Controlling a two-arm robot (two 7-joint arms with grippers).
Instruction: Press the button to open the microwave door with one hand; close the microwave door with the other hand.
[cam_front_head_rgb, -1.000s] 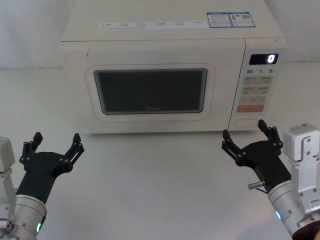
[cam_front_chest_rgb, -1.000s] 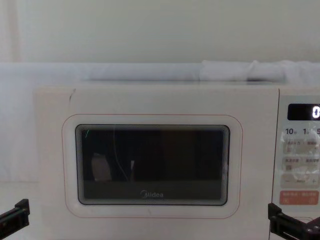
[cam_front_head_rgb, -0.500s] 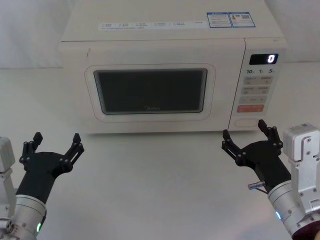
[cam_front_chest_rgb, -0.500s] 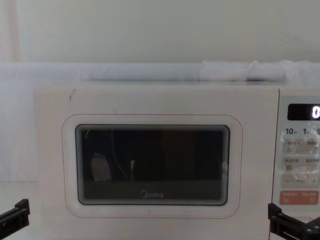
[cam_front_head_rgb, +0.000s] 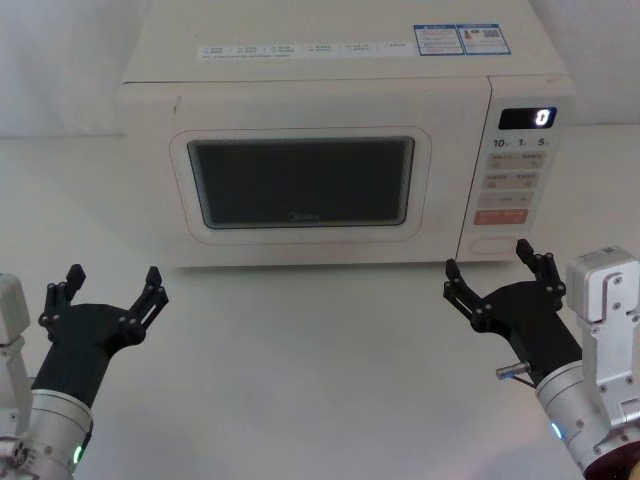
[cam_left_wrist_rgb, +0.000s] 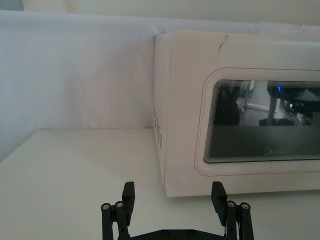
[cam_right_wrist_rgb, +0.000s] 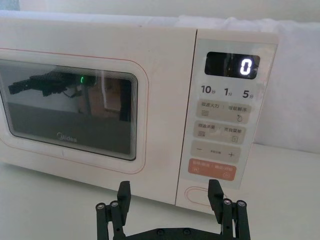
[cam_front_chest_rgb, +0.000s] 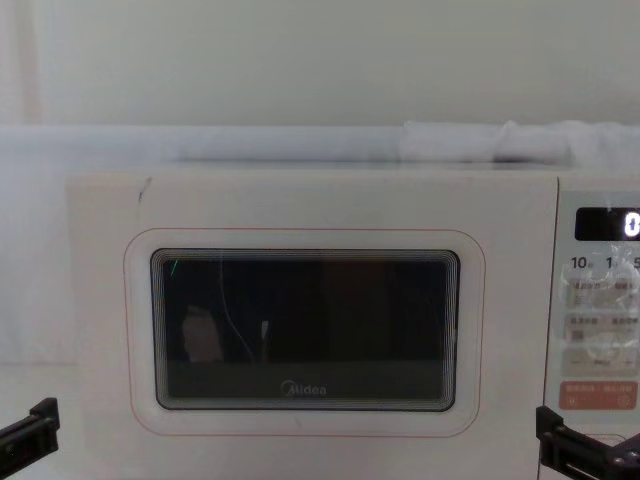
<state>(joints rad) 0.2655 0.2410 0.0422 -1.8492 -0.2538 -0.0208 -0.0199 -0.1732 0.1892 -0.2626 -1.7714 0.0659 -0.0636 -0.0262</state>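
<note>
Head view: smooth cream microwave door (cam_front_head_rgb: 305, 185) shut.

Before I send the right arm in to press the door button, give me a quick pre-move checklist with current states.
1. Door shut, flush with the front: ok.
2. Button uncovered, at the panel's bottom below the orange key: ok.
3. Right gripper open, in front of the button, not touching: ok.
4. Fingertip lined up on the button: cannot tell; the right wrist view shows the button between the two fingers.
5. Left gripper open, in front of the door's left edge, apart from it: ok.
6. Display reads 0: ok.
</note>
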